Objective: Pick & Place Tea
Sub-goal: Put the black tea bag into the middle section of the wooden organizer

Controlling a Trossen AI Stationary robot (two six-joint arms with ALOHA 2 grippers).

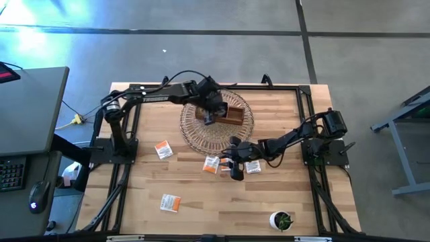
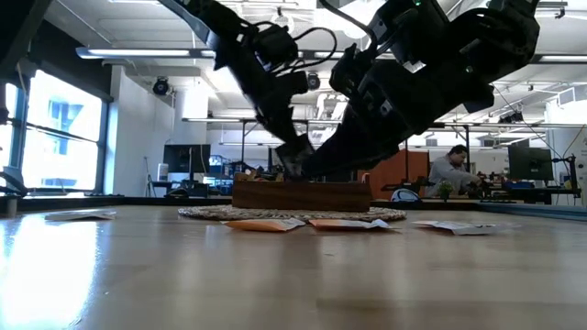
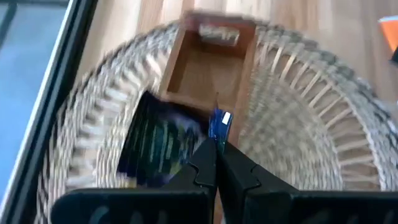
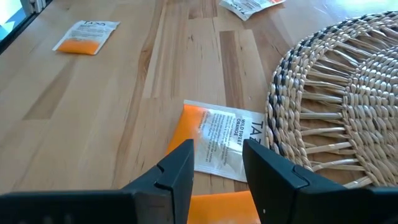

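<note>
Two arms were at work in your high view: the left gripper (image 1: 209,115) hung over the tray on the woven mat (image 1: 195,134), the right gripper (image 1: 230,161) lay at the mat's 6 o'clock edge above a sachet (image 1: 211,164). More sachets lay at 9 o'clock (image 1: 163,149) and 7 o'clock (image 1: 170,202).

Your low view showed the tray (image 2: 303,194) with orange sachets (image 2: 261,225) before it.

Your left wrist view showed the fingers (image 3: 205,165) pinched together on a dark sachet (image 3: 159,146).

Your right wrist view showed the jaws apart, empty, over the white-and-orange sachet (image 4: 221,140).
</note>
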